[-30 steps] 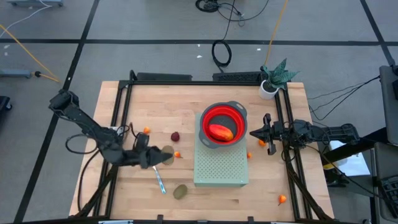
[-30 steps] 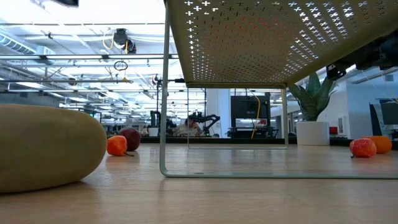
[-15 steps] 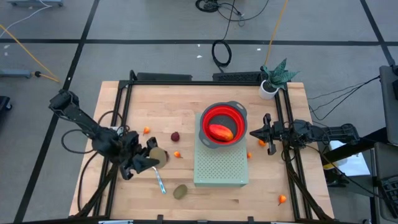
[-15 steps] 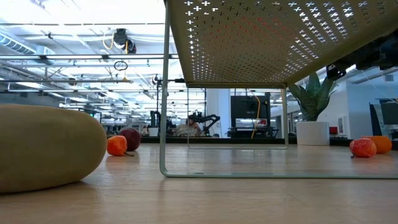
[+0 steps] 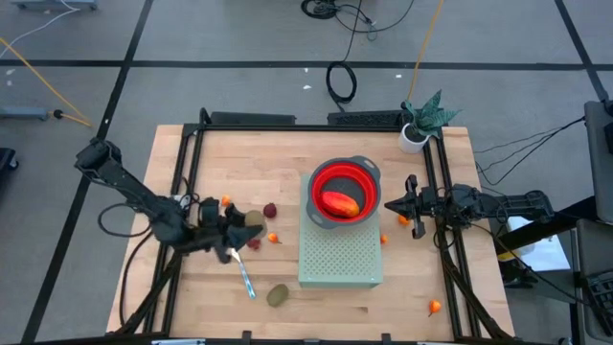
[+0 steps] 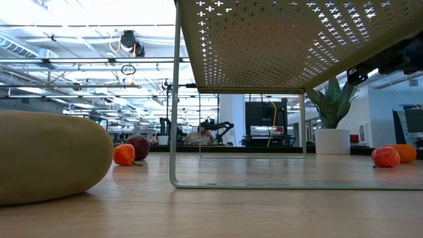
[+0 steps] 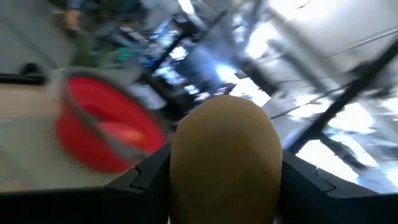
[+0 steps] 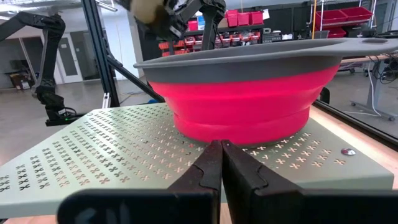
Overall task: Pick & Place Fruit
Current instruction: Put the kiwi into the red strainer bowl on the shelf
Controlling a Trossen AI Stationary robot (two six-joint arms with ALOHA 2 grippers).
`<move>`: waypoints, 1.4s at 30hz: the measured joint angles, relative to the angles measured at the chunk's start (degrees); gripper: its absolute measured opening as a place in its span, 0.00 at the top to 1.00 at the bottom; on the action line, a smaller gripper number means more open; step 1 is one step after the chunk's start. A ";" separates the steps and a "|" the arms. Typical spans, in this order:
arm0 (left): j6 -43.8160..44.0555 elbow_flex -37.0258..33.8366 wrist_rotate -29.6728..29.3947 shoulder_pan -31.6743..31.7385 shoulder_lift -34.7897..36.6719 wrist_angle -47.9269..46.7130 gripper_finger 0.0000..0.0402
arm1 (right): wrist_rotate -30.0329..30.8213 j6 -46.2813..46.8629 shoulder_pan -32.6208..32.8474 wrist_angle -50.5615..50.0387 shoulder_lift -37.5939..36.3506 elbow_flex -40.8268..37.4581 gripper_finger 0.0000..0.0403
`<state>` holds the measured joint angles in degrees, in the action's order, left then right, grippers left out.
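Red collapsible bowl (image 5: 343, 194): silicone with a grey rim, standing on the pale green perforated metal stand (image 5: 339, 259) at its far end; the elongated red-orange fruit (image 5: 338, 202) lies inside it.
Left gripper (image 5: 241, 227): raised over the wooden table (image 5: 450, 192) to the left of the stand, fingers closed around a brown-green oval fruit (image 5: 252, 220) (the left wrist view shows that oval (image 7: 225, 160) filling the space between the two dark fingers, with the red bowl (image 7: 102, 129) blurred beyond).
Right gripper (image 5: 390, 204): at the right edge of the stand, pointing at the bowl, fingers pressed together with nothing between them; in the right wrist view its tips (image 8: 221, 149) sit just short of the bowl's red wall (image 8: 242, 106).
Second brown-green oval (image 5: 278, 294): on the table near the front edge, left of the stand; it looms large at the left of the low view (image 6: 49, 155).
Dark red ball (image 5: 271, 210): on the table between the left gripper and the bowl; a second dark red piece (image 5: 254, 242) lies just under the gripper.
Tiny orange balls: one (image 5: 226, 200) beside the left arm, one (image 5: 273, 239) near the stand's left edge, one (image 5: 383, 239) at its right edge, one (image 5: 404, 219) by the right gripper, one (image 5: 434, 308) near the front right corner.
Thin knife with a light-blue handle (image 5: 245, 279): flat on the table in front of the left gripper.
Small potted plant in a white pot (image 5: 414, 137): at the far right corner.
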<state>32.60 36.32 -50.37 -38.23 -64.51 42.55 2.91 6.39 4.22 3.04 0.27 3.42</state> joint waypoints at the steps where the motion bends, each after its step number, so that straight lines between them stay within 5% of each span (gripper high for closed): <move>1: 0.81 0.00 -0.98 0.52 0.00 -1.72 0.47 | 0.01 0.00 0.00 -0.01 0.01 0.00 1.00; 6: -0.30 0.00 -1.74 5.13 0.00 -7.10 0.47 | 0.01 0.00 -0.01 -0.01 0.01 0.01 1.00; 13: -17.84 3.40 -0.30 14.71 0.00 -10.77 0.47 | 0.01 0.00 0.00 -0.03 0.00 0.00 1.00; 24: -32.77 21.76 15.24 30.44 -2.28 -40.19 0.47 | -0.01 0.00 -0.01 -0.26 0.00 0.00 1.00; 34: -47.12 35.49 26.87 37.43 -13.22 -44.71 0.47 | -0.03 0.00 -0.01 -0.71 0.02 0.02 1.00; 42: -50.21 48.63 37.31 40.88 -24.48 -53.70 0.47 | -0.03 0.00 0.00 -0.73 0.02 0.02 1.00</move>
<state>-17.61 84.94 -13.05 2.65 -88.99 -11.14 2.87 6.39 4.22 2.31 0.30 3.44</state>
